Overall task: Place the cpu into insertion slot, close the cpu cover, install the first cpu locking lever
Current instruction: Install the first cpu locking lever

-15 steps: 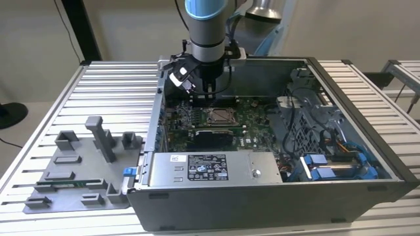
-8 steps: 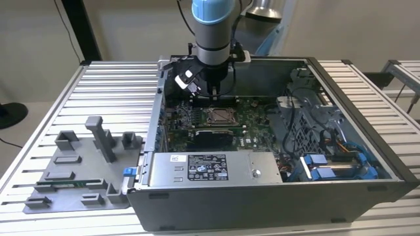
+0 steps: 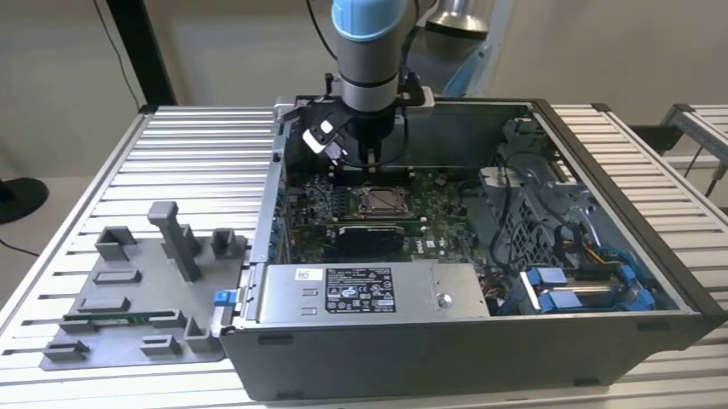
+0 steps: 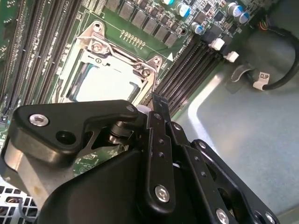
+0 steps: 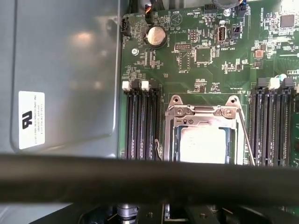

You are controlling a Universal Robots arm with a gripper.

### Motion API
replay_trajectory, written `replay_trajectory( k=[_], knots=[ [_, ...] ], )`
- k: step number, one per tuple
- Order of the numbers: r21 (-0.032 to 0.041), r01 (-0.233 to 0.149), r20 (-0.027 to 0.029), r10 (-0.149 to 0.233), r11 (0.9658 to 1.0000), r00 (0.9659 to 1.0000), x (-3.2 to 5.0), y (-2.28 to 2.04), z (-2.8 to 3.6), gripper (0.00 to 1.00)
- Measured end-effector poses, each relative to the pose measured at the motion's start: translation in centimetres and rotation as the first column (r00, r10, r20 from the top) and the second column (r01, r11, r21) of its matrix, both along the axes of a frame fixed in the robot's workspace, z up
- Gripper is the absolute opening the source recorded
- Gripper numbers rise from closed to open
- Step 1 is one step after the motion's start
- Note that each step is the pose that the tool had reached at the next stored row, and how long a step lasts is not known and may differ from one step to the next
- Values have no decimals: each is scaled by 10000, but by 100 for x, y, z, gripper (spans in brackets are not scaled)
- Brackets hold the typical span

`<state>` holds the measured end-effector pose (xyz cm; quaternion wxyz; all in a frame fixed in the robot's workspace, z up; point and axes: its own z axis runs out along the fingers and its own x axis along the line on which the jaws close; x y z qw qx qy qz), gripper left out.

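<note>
Exterior view's left: grey jig (image 3: 125,298) on the worktop (image 3: 193,145). Next, the open case (image 3: 455,341). My hand (image 3: 361,159) hangs over the board, near the slot (image 3: 378,211); how wide it stands, I cannot tell. Cpu (image 5: 203,144) sits in the slot, cover (image 5: 201,111) flat over it.

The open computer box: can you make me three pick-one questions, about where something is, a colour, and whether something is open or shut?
1. Where is the grey tray? A on the floor; B on a chair; C on the table, at the exterior view's left of the computer case.
2. What colour is the board? A red; B green; C yellow.
3. How is the cpu cover? A down flat over the cpu; B standing straight up; C taken off.
Answers: C, it sits beside the case; B, both wrist views show green; A, its frame lies flat around the chip.
</note>
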<state>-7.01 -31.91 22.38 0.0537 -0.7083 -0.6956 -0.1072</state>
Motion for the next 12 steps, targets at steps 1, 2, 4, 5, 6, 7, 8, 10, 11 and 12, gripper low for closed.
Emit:
replay_trajectory(
  k=[1,2,4,5,6,7,8,10,11,12],
  knots=[
    [-3,0,-2,0,10000,10000,-15,0,2,0],
    [-2,0,-1,0,10000,10000,-29,0,3,0],
    [-4,0,-2,0,10000,10000,-41,22,4,0],
    [-3,1,-1,-1,10000,10000,-42,37,4,0],
    [-3,-1,-1,1,10000,10000,-42,49,4,0],
    [-2,-3,-1,3,10000,10000,-42,62,4,0],
    [-4,-5,-1,5,10000,10000,-42,67,4,0],
    [-3,-7,-2,7,10000,10000,-42,70,4,0],
    [-3,-8,-2,8,10000,10000,-41,70,4,0],
    [-2,-8,-1,8,10000,10000,-41,69,4,0]
  ],
)
